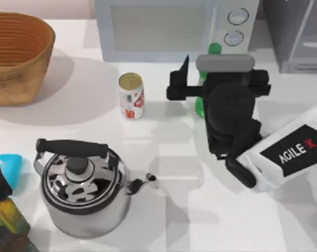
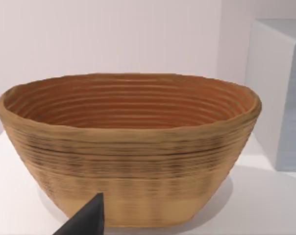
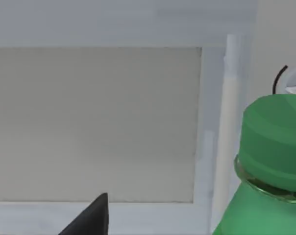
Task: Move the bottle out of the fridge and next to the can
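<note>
bottle [image 1: 201, 105], green, stands out of the fridge [image 1: 297, 31] at upper centre-right of the top view, before the microwave [image 1: 169, 26] and right of the can [image 1: 131, 95], a gap between them. our right gripper [image 1: 192, 90] is at it; its jaws no longer grip. step in hand, we judge: drawing back from the bottle, already set down near the can; our left gripper [image 2: 86, 220] sits idle by the basket [image 2: 128, 147].

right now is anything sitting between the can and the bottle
No. In the top view the table between the can and the bottle is bare white, apart from a dark finger of the right gripper reaching over it.
</note>
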You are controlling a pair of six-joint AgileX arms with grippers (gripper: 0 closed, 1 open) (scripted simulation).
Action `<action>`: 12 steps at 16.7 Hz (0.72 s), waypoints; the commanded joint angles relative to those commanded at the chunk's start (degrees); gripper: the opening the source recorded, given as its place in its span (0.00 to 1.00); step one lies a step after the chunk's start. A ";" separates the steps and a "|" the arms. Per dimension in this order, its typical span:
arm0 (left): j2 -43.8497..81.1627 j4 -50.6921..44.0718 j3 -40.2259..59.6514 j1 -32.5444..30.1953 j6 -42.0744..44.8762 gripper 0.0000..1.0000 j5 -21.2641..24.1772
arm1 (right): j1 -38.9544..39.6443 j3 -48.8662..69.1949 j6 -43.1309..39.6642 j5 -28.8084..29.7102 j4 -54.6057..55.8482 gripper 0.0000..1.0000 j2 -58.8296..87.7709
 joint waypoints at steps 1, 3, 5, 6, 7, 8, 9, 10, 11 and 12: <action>0.00 0.00 0.00 0.00 0.00 1.00 0.00 | 0.48 -1.10 0.07 0.41 0.43 1.00 -0.47; 0.00 0.00 0.00 0.00 0.00 1.00 0.00 | 1.33 -3.35 0.17 1.28 1.26 1.00 -1.34; 0.00 0.00 0.00 0.00 0.00 1.00 0.00 | 2.34 -4.97 0.26 2.25 2.20 1.00 -2.31; 0.00 0.00 0.00 0.00 0.00 1.00 0.00 | 2.38 -5.00 0.26 2.27 2.23 1.00 -2.34; 0.00 0.00 0.00 0.00 0.00 1.00 0.00 | 2.38 -5.00 0.26 2.27 2.23 1.00 -2.34; 0.00 0.00 0.00 0.00 0.00 1.00 0.00 | 2.09 -4.80 0.25 2.14 2.06 1.00 -2.05; 0.00 0.00 0.00 0.00 0.00 1.00 0.00 | 2.09 -4.80 0.25 2.14 2.06 1.00 -2.05; 0.00 0.00 0.00 0.00 0.00 1.00 0.00 | 1.96 -5.15 0.24 1.61 1.81 1.00 -2.62; 0.00 0.00 0.00 0.00 0.00 1.00 0.00 | 1.66 -5.88 0.21 0.56 1.26 1.00 -3.80; 0.00 0.00 0.00 0.00 0.00 1.00 0.00 | 1.18 -6.98 0.18 -0.94 0.39 1.00 -5.59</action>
